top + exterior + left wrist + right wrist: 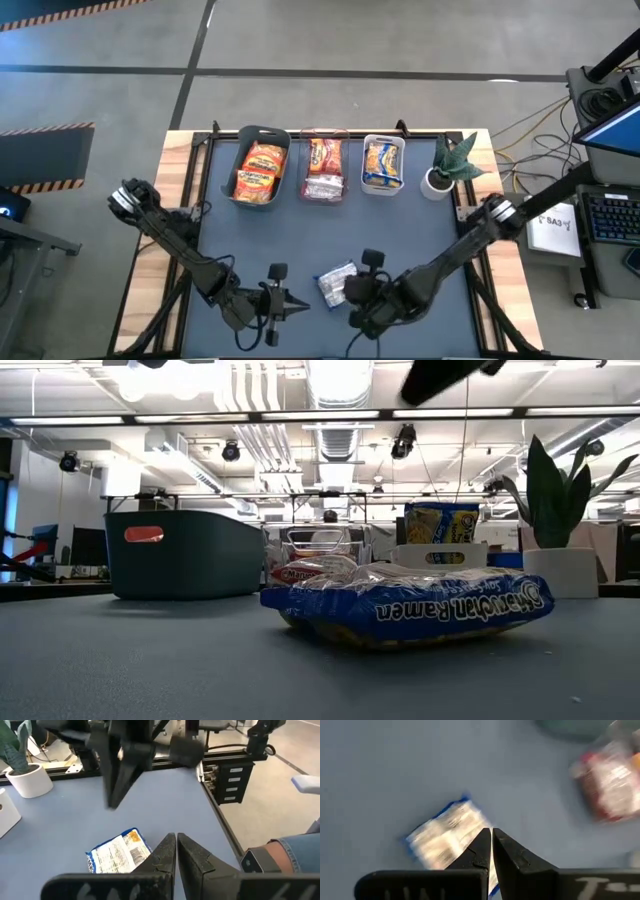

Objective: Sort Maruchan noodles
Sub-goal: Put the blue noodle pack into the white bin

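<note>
One blue-and-white Maruchan noodles packet (337,283) lies flat on the dark mat near the table's front edge; it also shows as the packet (410,605) in the low view. My left gripper (297,305) is shut just left of it, fingers pointing toward it (176,851). My right gripper (355,298) is shut and hangs slanting down just right of the packet, with its fingertips (491,840) above it. More noodle packets lie in three bins at the far edge: orange ones (258,172), red-and-white ones (323,168), yellow-and-blue ones (382,163).
The teal bin (243,140), clear bin (323,133) and white bin (383,141) stand in a row along the far edge, with a potted plant (447,165) to their right. A person's sleeve and wrist (270,857) show beyond the table's edge.
</note>
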`<act>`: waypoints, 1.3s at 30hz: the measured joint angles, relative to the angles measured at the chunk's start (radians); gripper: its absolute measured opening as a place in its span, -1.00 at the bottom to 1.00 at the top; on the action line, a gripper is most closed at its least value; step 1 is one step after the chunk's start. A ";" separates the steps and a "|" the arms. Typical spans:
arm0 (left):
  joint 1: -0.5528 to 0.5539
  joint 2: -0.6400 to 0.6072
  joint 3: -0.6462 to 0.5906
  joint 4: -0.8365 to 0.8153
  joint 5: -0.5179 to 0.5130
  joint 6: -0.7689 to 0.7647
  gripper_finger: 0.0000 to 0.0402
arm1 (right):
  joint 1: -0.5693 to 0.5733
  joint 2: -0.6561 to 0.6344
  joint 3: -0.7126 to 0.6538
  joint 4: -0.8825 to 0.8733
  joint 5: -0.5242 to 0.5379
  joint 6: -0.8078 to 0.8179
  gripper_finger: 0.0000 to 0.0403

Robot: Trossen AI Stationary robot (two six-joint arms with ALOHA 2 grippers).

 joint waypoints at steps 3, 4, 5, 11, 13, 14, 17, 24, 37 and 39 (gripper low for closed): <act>0.002 0.000 -0.002 -0.003 0.000 0.000 -1.00 | 0.008 -0.076 -0.018 0.007 -0.149 0.053 -0.96; 0.004 0.001 -0.003 -0.007 0.000 0.000 -1.00 | 0.013 -0.096 -0.030 0.006 -0.175 0.068 -0.96; 0.005 0.004 -0.004 -0.003 0.000 -0.001 -1.00 | 0.017 -0.111 -0.041 0.004 -0.185 0.085 -0.96; 0.012 0.036 -0.014 -0.001 -0.008 -0.014 -1.00 | 0.041 -0.183 -0.182 0.085 -0.177 0.176 -0.96; 0.023 0.066 -0.013 0.017 -0.010 -0.027 -1.00 | 0.042 -0.200 -0.262 0.163 -0.172 0.202 -0.96; 0.031 0.085 -0.013 0.016 -0.010 -0.034 -1.00 | 0.042 -0.205 -0.307 0.211 -0.172 0.213 -0.96; 0.060 0.152 -0.010 0.020 -0.007 -0.063 -1.00 | 0.033 -0.215 -0.444 0.375 -0.172 0.226 -0.96; 0.163 0.303 0.080 0.018 0.098 -0.068 -1.00 | -0.101 -0.235 -0.647 0.676 -0.128 0.156 -0.96; 0.188 0.345 0.110 -0.090 0.141 -0.027 -1.00 | -0.193 -0.236 -0.654 0.702 -0.348 0.166 -0.65; 0.194 0.345 0.110 -0.113 0.142 -0.026 -1.00 | -0.199 -0.236 -0.654 0.701 -0.399 0.188 -0.49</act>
